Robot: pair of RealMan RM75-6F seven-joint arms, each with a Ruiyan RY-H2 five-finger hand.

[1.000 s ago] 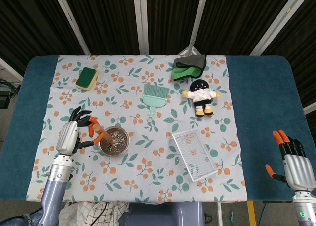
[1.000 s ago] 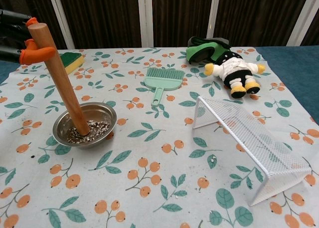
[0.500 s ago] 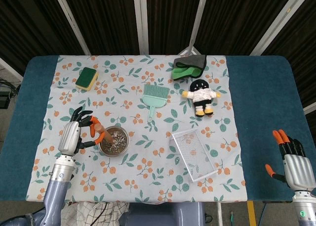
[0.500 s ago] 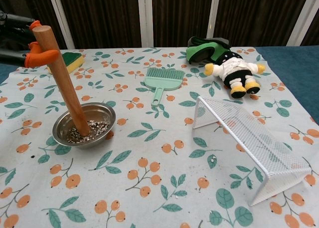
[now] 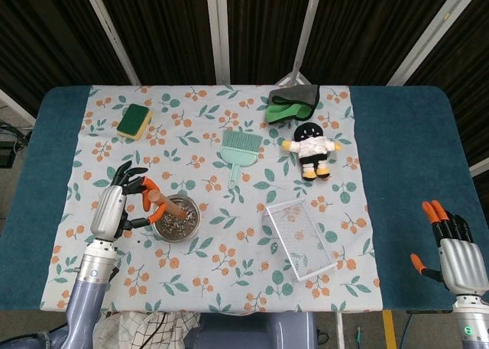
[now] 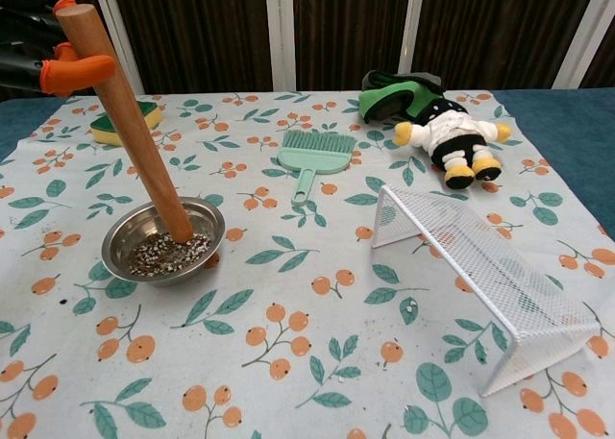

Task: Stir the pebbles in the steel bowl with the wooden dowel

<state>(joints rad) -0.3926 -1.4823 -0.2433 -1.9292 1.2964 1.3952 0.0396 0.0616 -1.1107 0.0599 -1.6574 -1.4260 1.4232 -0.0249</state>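
I'm mid-stir; my left hand grips the wooden dowel near its top, tip among the pebbles in the steel bowl; next, I'd sweep inside the rim; my right hand idles well right of the bowl, fingers apart, empty.

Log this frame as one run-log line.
phase: stirring | left robot hand: holds wooden dowel, tip in steel bowl pebbles | right robot hand: idle, open
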